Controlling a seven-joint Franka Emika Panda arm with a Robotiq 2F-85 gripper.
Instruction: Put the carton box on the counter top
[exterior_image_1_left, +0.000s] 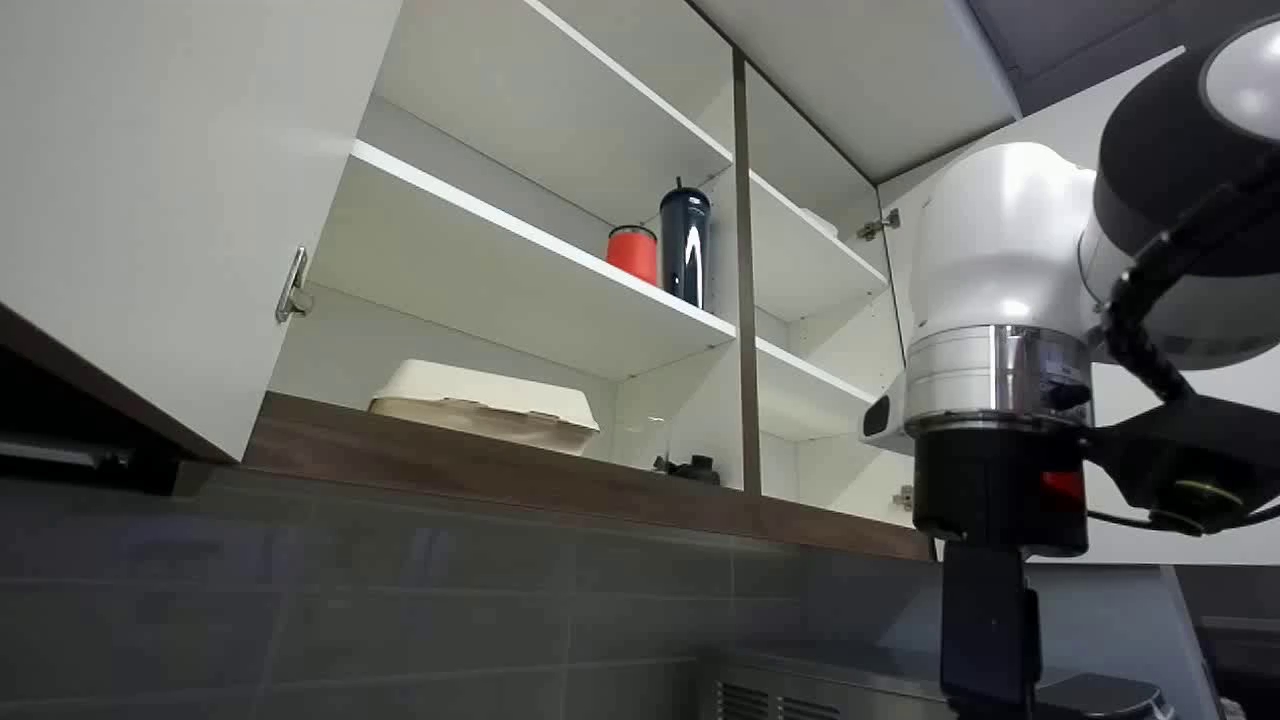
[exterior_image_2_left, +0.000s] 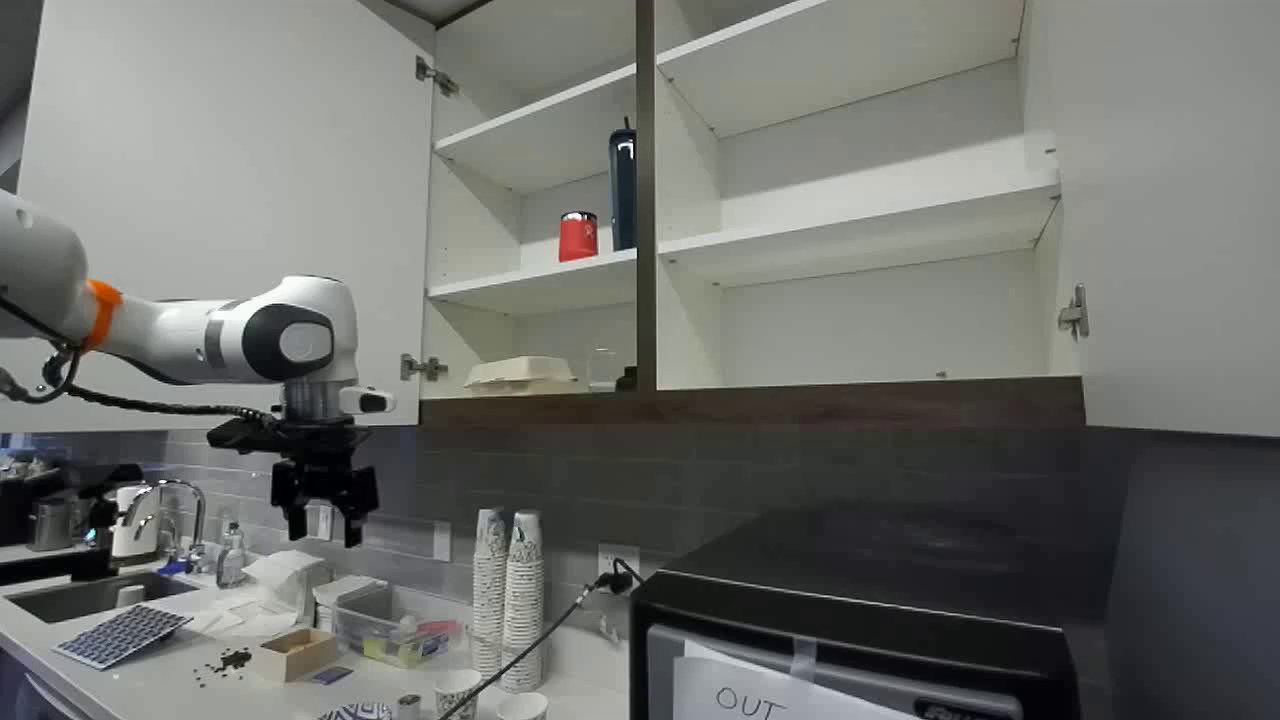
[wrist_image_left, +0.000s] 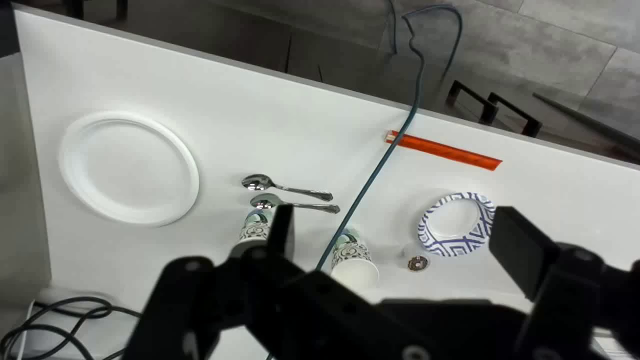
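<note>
Carton box in cabinet — higher than fingers, well apart — fingers spread wide.

"That carton box looks like pressed paper pulp to me — matt all over."

"And the tall bottle is just the opposite: glossy, with a bright streak of light down its side. The red cup wears a duller coat."

"See the cabinet strip? Dark wood grain, or a wood-look finish. The wall tiles are shiny enough to hold faint reflections."

"The spoons are polished metal, clearly, on a smooth tabletop — and those stacked cups look like paper."

"The arm's shell shines like hard plastic; the tool looks matt."
</note>
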